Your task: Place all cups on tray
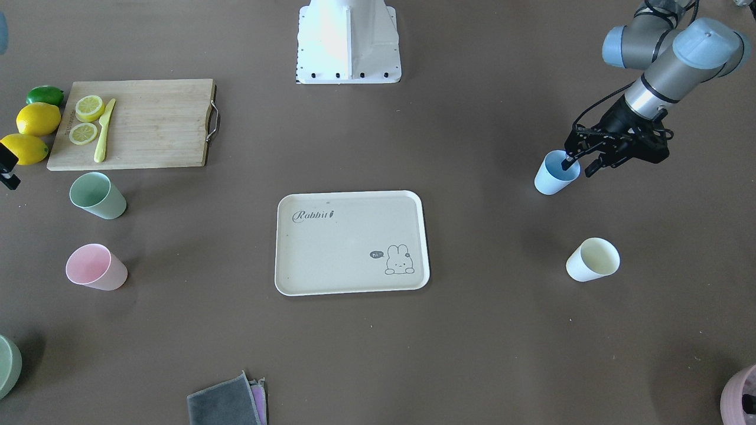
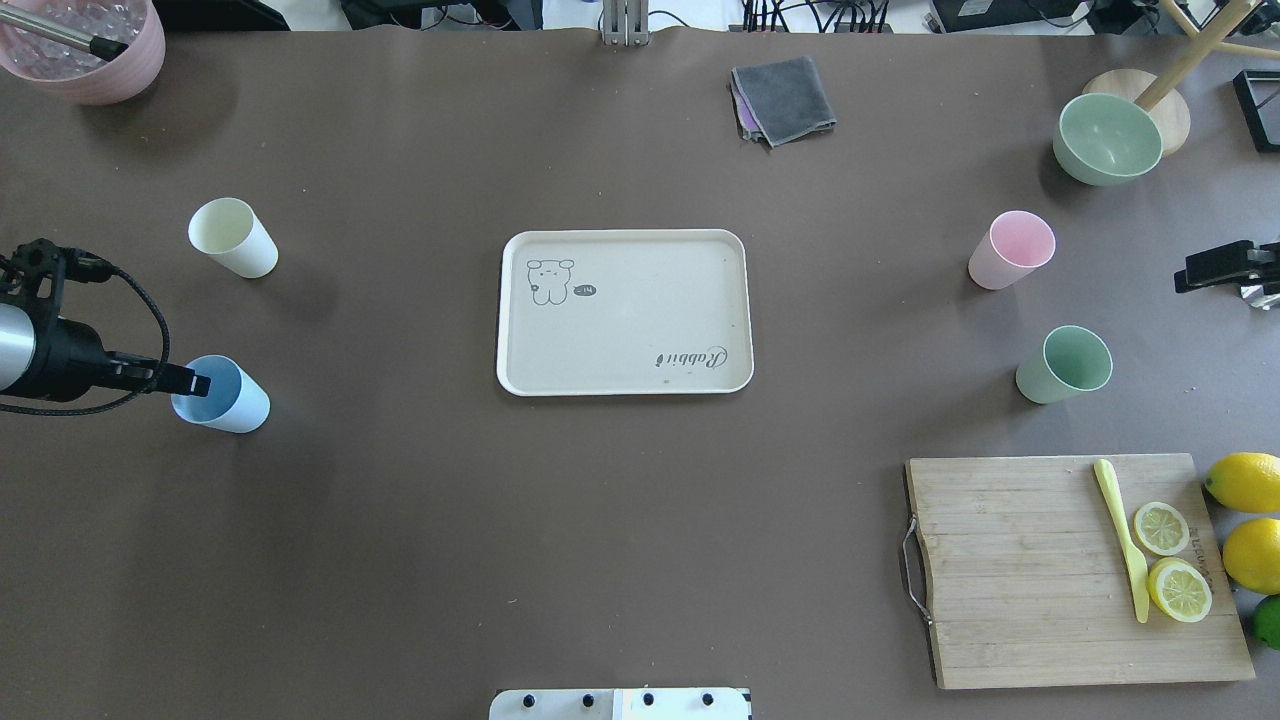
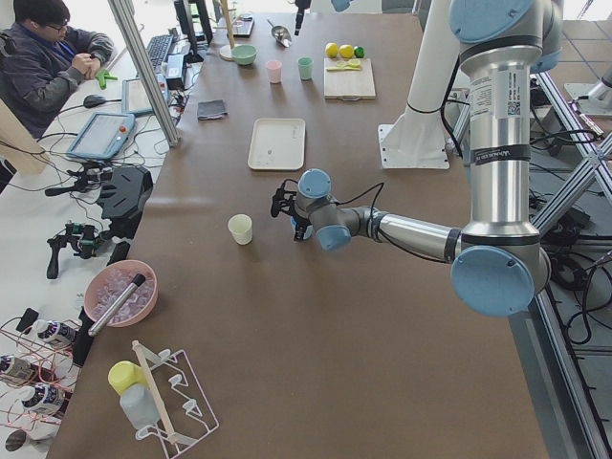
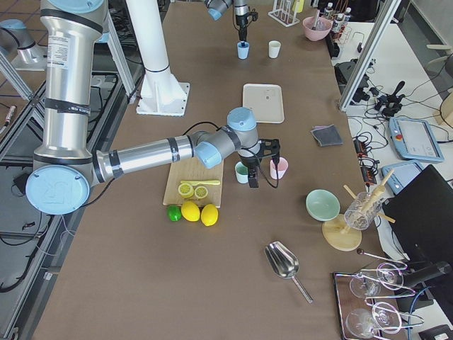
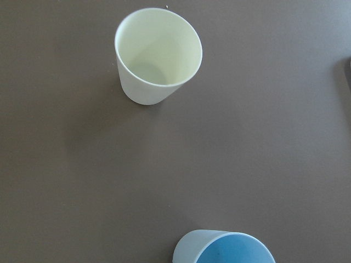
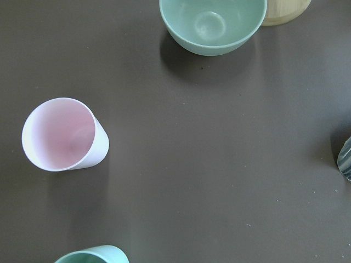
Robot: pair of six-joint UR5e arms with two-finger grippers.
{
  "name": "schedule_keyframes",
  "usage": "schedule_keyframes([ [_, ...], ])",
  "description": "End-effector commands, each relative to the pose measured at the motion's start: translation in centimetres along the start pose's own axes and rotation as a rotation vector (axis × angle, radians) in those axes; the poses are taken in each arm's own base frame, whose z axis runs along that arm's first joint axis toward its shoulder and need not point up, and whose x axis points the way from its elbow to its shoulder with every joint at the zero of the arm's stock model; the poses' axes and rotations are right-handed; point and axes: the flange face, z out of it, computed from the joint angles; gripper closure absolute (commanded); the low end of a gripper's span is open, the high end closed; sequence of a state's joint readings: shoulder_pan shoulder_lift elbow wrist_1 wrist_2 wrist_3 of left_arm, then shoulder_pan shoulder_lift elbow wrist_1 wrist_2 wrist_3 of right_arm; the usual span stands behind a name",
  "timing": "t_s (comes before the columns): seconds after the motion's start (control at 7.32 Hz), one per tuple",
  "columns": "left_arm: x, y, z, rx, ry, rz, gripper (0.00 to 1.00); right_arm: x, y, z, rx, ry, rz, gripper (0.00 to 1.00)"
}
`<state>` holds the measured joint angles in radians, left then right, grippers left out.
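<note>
The left gripper (image 1: 579, 167) was at the light blue cup (image 1: 552, 177), which stood upright near the end of the surface (image 1: 484, 342) on the robot's left. Its fingers were released and straddled the rim, one inside the mouth and the other outside the wall, with a gap between them. I judge that the step in hand was the grasp of this first cup. The next move calls for closing the fingers on the wall, lifting straight up so the cup does not tip, and carrying it toward the middle.

Near this cup stood the cream-yellow cup (image 1: 592, 260), upright and apart from it. Farther on, in the centre of the surface, lay the tray (image 1: 342, 248), with no cup on it, so the task was at its beginning.

Well beyond the tray, on the robot's right side, the pink cup (image 1: 94, 267) and the sage green cup (image 1: 97, 196) stood upright and apart. The right gripper (image 4: 264, 177) hung above these two. Its fingers were released.
</note>
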<state>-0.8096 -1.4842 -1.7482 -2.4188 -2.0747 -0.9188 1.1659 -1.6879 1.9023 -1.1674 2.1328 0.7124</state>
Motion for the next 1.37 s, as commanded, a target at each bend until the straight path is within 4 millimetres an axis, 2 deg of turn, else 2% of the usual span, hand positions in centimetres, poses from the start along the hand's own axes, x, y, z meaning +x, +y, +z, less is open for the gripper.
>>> schedule_keyframes([
  [0.0,0.1,0.6,1.0,-0.005,-0.016,0.009,0.84,0.0,0.0,0.0,0.001,0.000,-0.001,0.00],
  [0.14,0.3,0.4,0.9,-0.003,-0.013,0.010,1.00,0.2,0.1,0.0,0.000,0.001,0.000,0.00],
  [0.27,1.0,0.1,0.7,0.003,0.000,0.017,1.00,0.3,0.2,0.1,-0.001,0.002,0.001,0.00],
  [0.41,3.6,-1.2,-0.2,0.019,0.034,0.025,1.00,0.3,0.3,0.1,-0.001,0.002,-0.002,0.00],
  [0.55,7.0,-3.8,-0.1,0.018,0.033,0.020,1.00,0.4,0.3,0.1,-0.002,0.003,-0.002,0.00],
  [0.68,12.3,-7.4,-0.7,0.021,0.036,-0.002,1.00,0.4,0.3,0.1,-0.002,0.003,-0.002,0.00],
  [0.82,19.1,-10.4,-0.5,0.007,0.043,-0.071,1.00,0.5,0.4,0.1,-0.003,0.004,0.001,0.00],
  [0.96,25.0,-10.2,1.2,-0.043,0.021,-0.079,1.00,0.5,0.4,0.2,-0.005,0.003,0.005,0.00],
  [1.09,30.7,-10.8,2.8,-0.017,-0.013,-0.083,1.00,0.6,0.3,0.4,-0.007,0.005,0.008,0.00],
  [1.23,33.9,-10.9,4.7,-0.033,-0.018,-0.110,1.00,0.6,0.3,0.4,-0.008,0.006,0.009,0.00],
])
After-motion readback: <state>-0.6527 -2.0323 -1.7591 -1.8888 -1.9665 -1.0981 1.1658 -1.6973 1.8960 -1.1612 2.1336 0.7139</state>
